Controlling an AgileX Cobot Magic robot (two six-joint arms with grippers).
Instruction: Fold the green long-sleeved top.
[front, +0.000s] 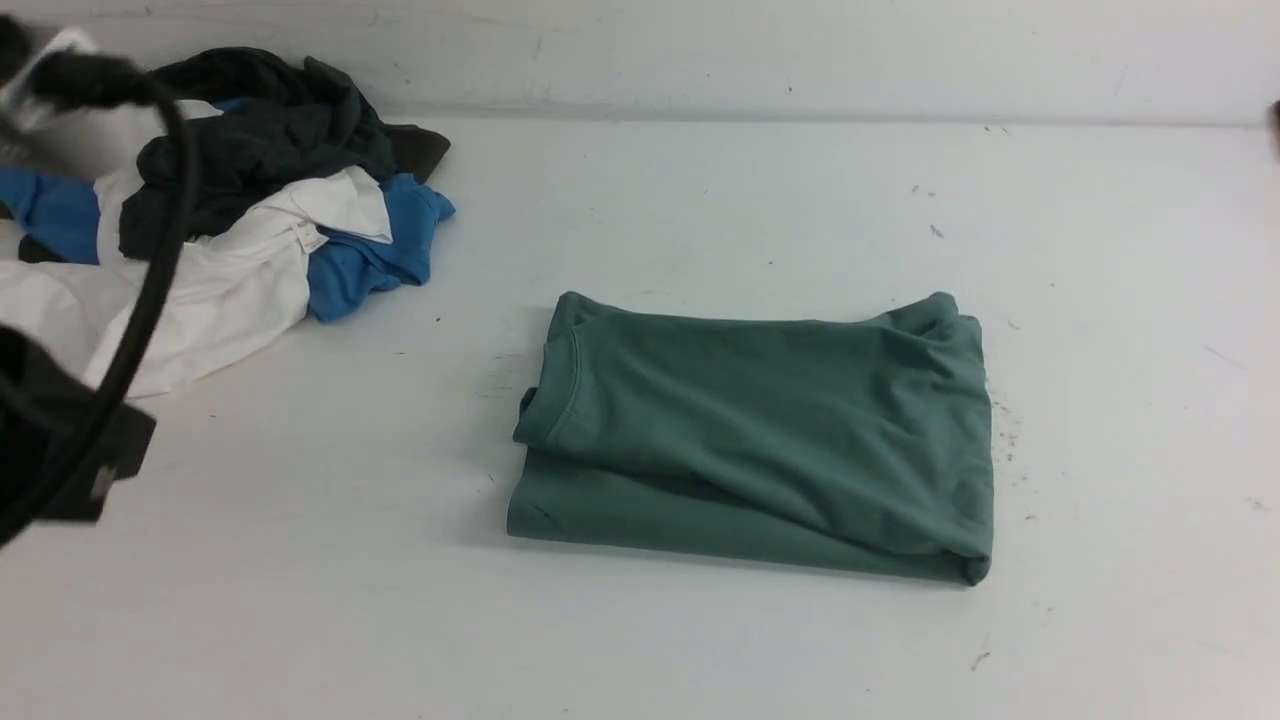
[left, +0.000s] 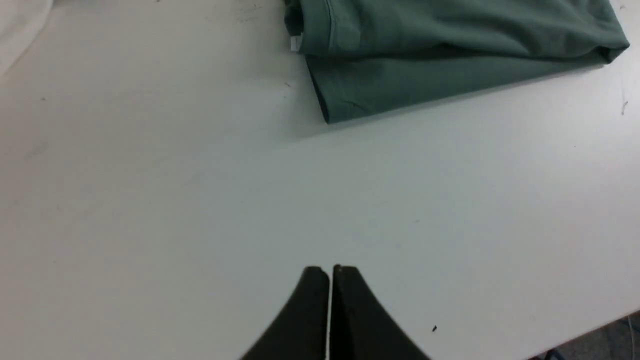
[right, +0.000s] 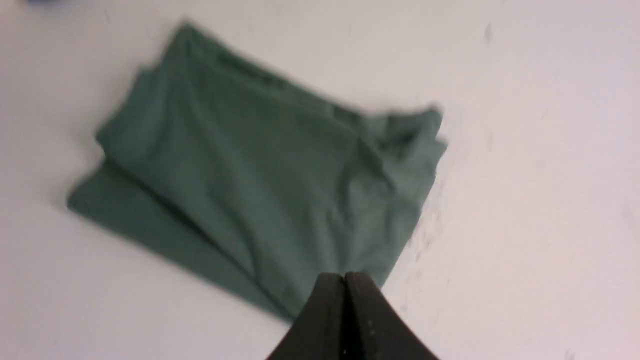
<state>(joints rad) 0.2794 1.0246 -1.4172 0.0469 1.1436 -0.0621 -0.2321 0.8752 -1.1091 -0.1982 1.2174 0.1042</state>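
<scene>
The green long-sleeved top (front: 760, 440) lies folded into a rectangle at the middle of the white desk (front: 700, 200) (ribbed collar at its left end). Both the left gripper (left: 330, 272) and the right gripper (right: 344, 277) have jaws clenched on nothing. Far left sits a heap of charcoal, white and blue clothes (front: 270, 210).

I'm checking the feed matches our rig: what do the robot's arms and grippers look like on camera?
Both grippers are matte black. The left gripper and right gripper each show two smooth fingers that widen toward the base and taper to narrow tips. In the front view, the left arm is a dark, blurred block with a thick black cable arching over it. No markings are visible.
</scene>
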